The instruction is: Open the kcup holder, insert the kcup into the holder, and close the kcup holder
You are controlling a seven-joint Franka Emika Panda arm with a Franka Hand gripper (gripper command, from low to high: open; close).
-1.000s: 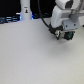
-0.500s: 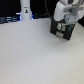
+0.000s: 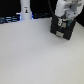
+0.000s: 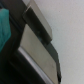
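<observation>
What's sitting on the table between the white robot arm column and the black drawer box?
Nothing: in the exterior view, only bare white table shows between the white robot arm column and the black drawer box.

Between the earlier views and now, the white gripper (image 3: pixel 61 21) sits higher over the black kcup holder (image 3: pixel 62 31), its body covering less of the unit.

My exterior view is soft and low in detail, with the white table (image 3: pixel 30 55) evenly lit and a bluish glow behind the tall white robot arm column at the back. My wrist view is heavily blurred at close range, edges smeared, with dark shadow filling one corner.
</observation>
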